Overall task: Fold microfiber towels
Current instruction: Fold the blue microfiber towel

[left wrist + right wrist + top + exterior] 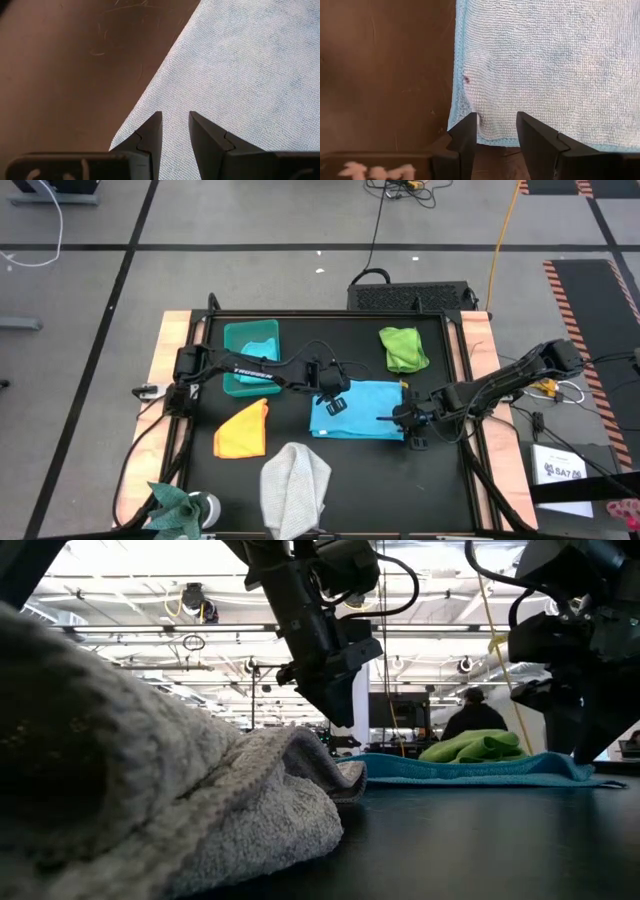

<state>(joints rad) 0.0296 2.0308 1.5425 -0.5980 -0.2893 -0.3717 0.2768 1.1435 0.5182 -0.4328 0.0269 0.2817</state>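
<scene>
High view: light blue towel (362, 410) spread flat mid-desk (440, 480), rectangular, fine looped pile. Left tool (331, 402) over its far-left corner, fingers slightly parted above the weave, nothing pinched. Right tool (400, 418) at its near-right hem, likewise parted, empty. Grey towel (295, 485) heaped, coarse nap; orange-yellow towel (243, 430) folded flat; lime green towel (403, 348) crumpled; teal towel (262, 352) in rigid teal bin (232, 383).
</scene>
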